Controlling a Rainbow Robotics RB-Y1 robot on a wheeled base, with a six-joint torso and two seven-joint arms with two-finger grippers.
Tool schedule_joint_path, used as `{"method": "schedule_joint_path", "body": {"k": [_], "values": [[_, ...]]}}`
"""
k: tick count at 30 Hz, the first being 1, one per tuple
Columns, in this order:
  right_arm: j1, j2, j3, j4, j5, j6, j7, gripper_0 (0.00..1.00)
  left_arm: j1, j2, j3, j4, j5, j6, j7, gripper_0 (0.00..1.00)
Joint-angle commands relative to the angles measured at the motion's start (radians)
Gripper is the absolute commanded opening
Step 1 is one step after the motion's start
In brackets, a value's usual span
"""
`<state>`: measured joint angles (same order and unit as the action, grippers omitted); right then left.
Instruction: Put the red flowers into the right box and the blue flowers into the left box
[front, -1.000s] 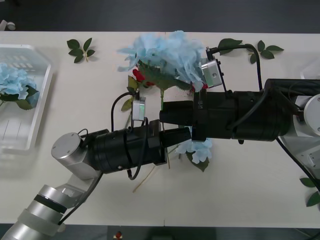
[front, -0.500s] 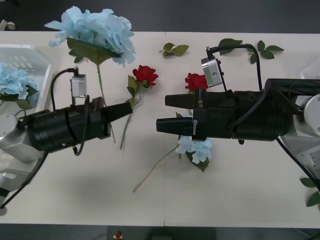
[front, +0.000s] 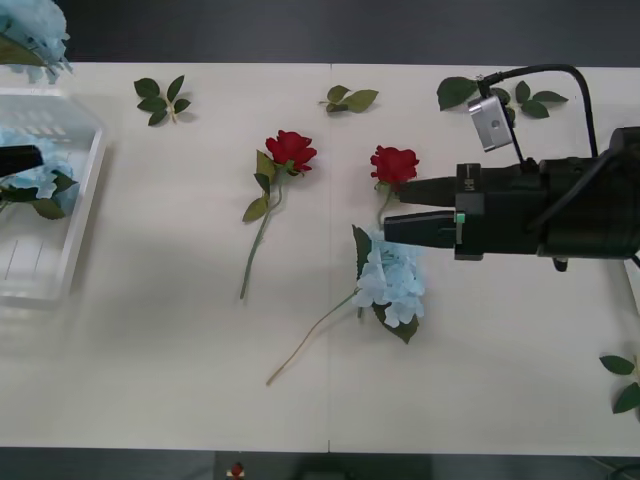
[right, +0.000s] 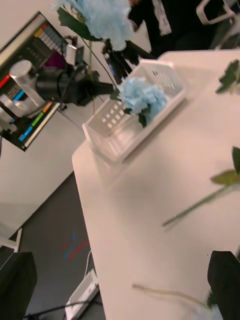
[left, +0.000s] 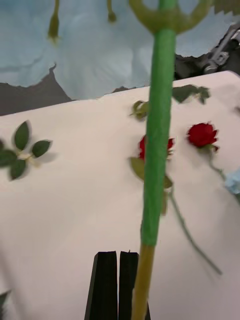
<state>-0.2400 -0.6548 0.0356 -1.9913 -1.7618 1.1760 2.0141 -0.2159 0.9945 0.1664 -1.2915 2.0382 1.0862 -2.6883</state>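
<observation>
I've got the left gripper (left: 117, 280) clamped shut on the stem of a blue hydrangea (left: 100, 45), out at the far-left edge of the table, right over the left box (front: 75, 230). In the front view the bloom peeks in at the far-left corner, and a black fingertip pokes in over the basket, where one blue head (front: 30, 175) already lies. The stem runs straight up from the closed fingers, bloom on top, so the box sits directly below the claw: a drop, not a reach.

Half a second back that arm was mid-table with the flower held high; now it has swung well left and almost cleared the front picture.

The right gripper (front: 400, 207) has pulled back toward the right, fingers parted and holding nothing. It points left, tips just beside the right-hand red rose (front: 394, 163) and just above the loose hydrangea (front: 393, 285). The other rose (front: 290, 150) lies farther left, stem trailing toward me. The right arm is plainly the nearer one to both.
</observation>
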Motion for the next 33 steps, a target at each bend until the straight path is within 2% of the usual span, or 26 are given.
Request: {"method": "schedule_joint_path", "body": {"k": [1, 8, 12, 18, 25, 33], "values": [[-0.019, -0.105, -0.045, -0.027, -0.001, 0.036, -0.115, 1.00, -0.022, 0.058, 0.039, 0.103, -0.073, -0.011, -0.017, 0.00], [-0.019, -0.286, -0.054, -0.027, 0.030, 0.040, -0.322, 1.00, -0.023, 0.096, 0.156, 0.219, -0.250, -0.029, -0.017, 0.00], [-0.019, -0.352, -0.054, -0.027, 0.071, 0.036, -0.449, 1.00, -0.022, 0.096, 0.177, 0.284, -0.297, -0.066, -0.017, 0.00], [-0.019, -0.375, -0.053, -0.027, 0.168, 0.040, -0.635, 1.00, -0.022, 0.095, 0.159, 0.350, -0.322, -0.126, -0.017, 0.00], [-0.044, -0.373, -0.028, -0.027, 0.308, 0.103, -0.853, 1.00, -0.022, 0.082, 0.045, 0.366, -0.320, -0.235, -0.017, 0.00], [-0.165, -0.367, 0.089, -0.027, 0.470, 0.154, -1.089, 1.00, -0.022, 0.024, -0.028, 0.377, -0.351, -0.341, -0.017, 0.00]]}}
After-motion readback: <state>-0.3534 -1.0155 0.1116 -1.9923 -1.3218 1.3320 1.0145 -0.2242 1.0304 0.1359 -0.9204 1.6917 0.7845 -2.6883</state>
